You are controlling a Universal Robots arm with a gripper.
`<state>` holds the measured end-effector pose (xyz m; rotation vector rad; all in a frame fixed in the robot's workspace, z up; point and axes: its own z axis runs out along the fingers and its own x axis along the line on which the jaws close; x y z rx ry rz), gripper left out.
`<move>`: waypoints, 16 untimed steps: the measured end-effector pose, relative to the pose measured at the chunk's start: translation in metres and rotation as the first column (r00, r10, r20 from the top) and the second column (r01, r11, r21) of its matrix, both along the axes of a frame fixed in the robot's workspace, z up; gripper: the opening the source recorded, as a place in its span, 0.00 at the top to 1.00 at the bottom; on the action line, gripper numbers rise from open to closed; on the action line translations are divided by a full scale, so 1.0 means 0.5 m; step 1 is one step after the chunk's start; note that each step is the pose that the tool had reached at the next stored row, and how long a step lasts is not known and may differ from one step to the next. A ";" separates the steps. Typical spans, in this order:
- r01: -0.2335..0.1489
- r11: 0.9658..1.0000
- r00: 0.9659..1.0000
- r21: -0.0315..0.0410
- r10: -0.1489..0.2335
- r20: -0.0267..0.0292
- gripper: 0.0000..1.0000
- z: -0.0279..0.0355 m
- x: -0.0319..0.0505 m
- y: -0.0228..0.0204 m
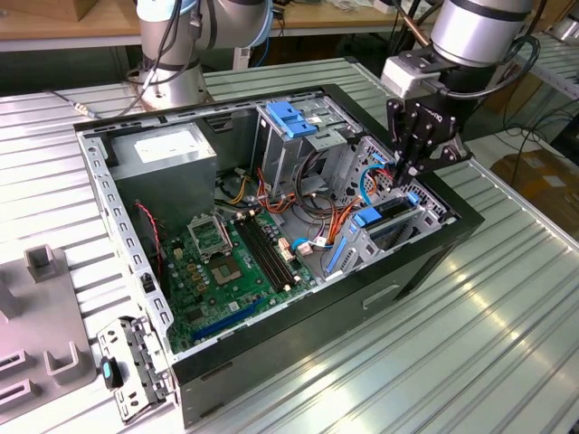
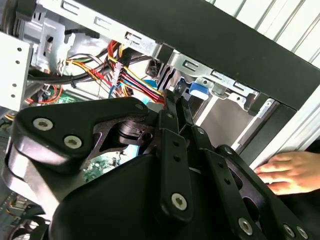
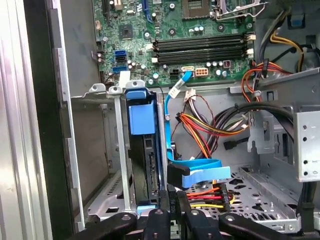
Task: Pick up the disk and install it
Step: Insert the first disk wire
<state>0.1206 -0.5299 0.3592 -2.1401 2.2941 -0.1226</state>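
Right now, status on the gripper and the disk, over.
Gripper down inside the open computer case, at the drive bay. Disk standing on edge in the bay slot, blue carrier at its end. Blue ribbon cable and wire bundle close beside it.

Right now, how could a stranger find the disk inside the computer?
Find the open computer case on the ribbed table. In its bay by the wall on the exterior view's right, under the claw, the disk stands on edge. Blue carrier rails frame it, unlike the blue-handled bracket atop the cage.

You see the disk (image 3: pixel 150 165) edge-on in its bay, so its label is hidden. The gripper (image 2: pixel 175 107) body blocks most of the case in the second wrist view, and a hand (image 2: pixel 290 172) is cut off at the edge.
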 end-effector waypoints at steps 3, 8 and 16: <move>-0.023 1.000 1.000 0.001 0.023 0.000 0.82 -0.003 -0.006 -0.0032; -0.016 1.000 1.000 0.003 0.016 -0.001 0.82 -0.012 -0.008 -0.0192; -0.011 1.000 1.000 0.003 0.011 -0.027 0.82 -0.016 -0.010 -0.0227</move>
